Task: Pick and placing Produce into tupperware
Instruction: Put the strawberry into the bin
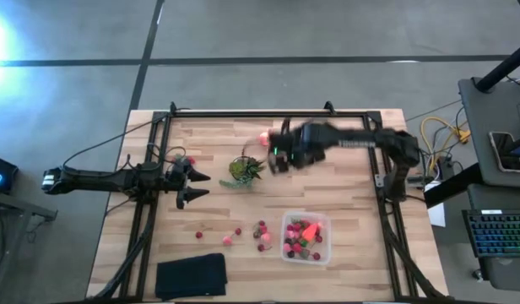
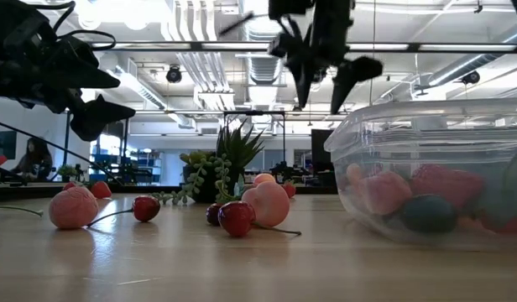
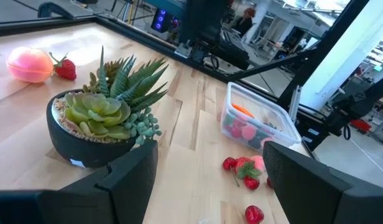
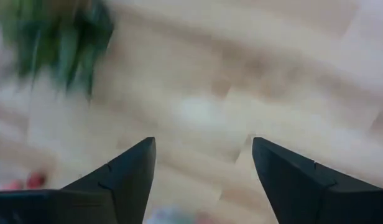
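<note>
The tupperware point(image 1: 306, 239) sits lower right of centre, partly filled; about six loose berries point(image 1: 262, 230) lie left of it, one peach-pink piece point(image 1: 264, 137) upper centre; my right gripper point(image 1: 281, 155), fingers spread and empty, hangs just below that piece, nearest; my left gripper point(image 1: 195, 186) waits wide at left.

A robotics lab: exposed ceiling ducts point(image 2: 200, 59), a wooden workbench point(image 1: 218, 139), and a keyboard point(image 1: 496, 232) beside it.

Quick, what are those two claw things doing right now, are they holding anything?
Left gripper: jaws open, holding nothing.
Right gripper: jaws open, holding nothing.
</note>
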`<act>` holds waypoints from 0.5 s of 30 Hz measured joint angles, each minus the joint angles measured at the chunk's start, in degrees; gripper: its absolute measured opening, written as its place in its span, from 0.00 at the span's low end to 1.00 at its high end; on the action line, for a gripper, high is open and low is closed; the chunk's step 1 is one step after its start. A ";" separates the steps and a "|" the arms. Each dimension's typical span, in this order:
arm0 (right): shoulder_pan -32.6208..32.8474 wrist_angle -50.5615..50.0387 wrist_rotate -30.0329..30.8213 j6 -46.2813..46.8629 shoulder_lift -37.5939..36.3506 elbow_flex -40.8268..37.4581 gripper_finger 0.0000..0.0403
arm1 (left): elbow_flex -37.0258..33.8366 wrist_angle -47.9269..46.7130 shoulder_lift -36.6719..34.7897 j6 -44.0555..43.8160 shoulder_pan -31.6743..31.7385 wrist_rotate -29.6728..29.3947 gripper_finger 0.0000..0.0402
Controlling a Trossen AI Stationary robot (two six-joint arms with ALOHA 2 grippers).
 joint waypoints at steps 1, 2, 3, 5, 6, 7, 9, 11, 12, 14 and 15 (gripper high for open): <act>-2.64 0.81 -0.48 -1.98 0.00 -0.29 0.64 | 0.00 -0.01 -0.03 0.00 -0.01 0.02 0.69; -5.13 1.89 -1.26 -3.71 0.31 -0.45 0.63 | 0.00 0.02 -0.05 -0.01 -0.01 0.00 0.69; -7.60 3.52 -2.07 -5.22 0.59 -0.45 0.63 | 0.00 0.02 -0.07 0.00 -0.01 0.02 0.69; -12.01 6.37 -3.11 -7.53 1.34 -0.54 0.62 | 0.00 0.02 -0.04 0.01 0.00 0.00 0.69; -13.79 7.46 -3.41 -7.93 1.71 -0.54 0.62 | 0.00 0.05 0.00 0.01 0.00 0.01 0.69; -15.52 8.75 -4.16 -8.00 1.94 -0.54 0.61 | 0.00 -0.03 -0.03 -0.01 -0.01 0.02 0.69; -18.55 10.48 -6.31 -8.74 3.19 -0.47 0.60 | 0.00 0.04 0.07 0.01 -0.02 -0.07 0.69; -20.57 11.63 -8.36 -10.50 5.22 -0.48 0.60 | 0.00 -0.05 0.13 -0.28 0.00 -1.33 0.69; -21.34 12.14 -8.90 -11.41 6.42 -0.54 0.59 | 0.00 -0.01 0.15 -0.29 -0.02 -2.67 0.69; -22.51 13.49 -10.18 -12.96 8.72 -0.54 0.59 | 0.00 -0.02 0.05 -0.25 0.00 -6.70 0.69; -23.09 13.99 -11.63 -13.46 10.07 -0.31 0.59 | 0.00 0.00 0.00 -0.25 0.00 -8.56 0.69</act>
